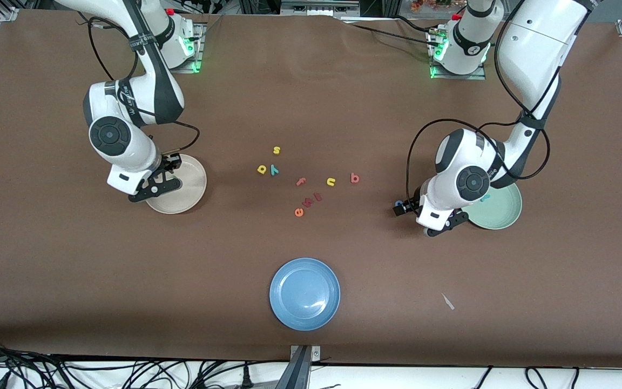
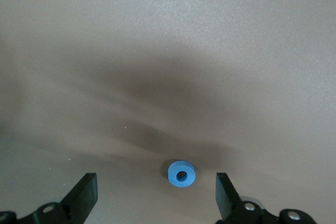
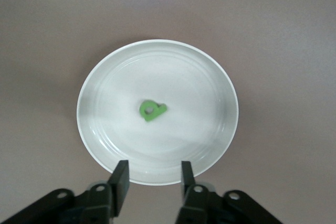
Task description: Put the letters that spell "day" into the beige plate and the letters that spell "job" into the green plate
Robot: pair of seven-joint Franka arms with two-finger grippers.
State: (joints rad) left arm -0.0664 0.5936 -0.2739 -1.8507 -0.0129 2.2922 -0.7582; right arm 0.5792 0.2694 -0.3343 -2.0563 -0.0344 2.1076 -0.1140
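The d (image 3: 153, 110) lies in the beige plate (image 3: 100, 135) under the right claw (image 3: 151, 181), jaws apart, empty. The left claw (image 2: 156, 192), wide open over the o (image 2: 181, 173), should descend and close.

brown table (image 1: 311, 97) bears three plates, scattered letters.
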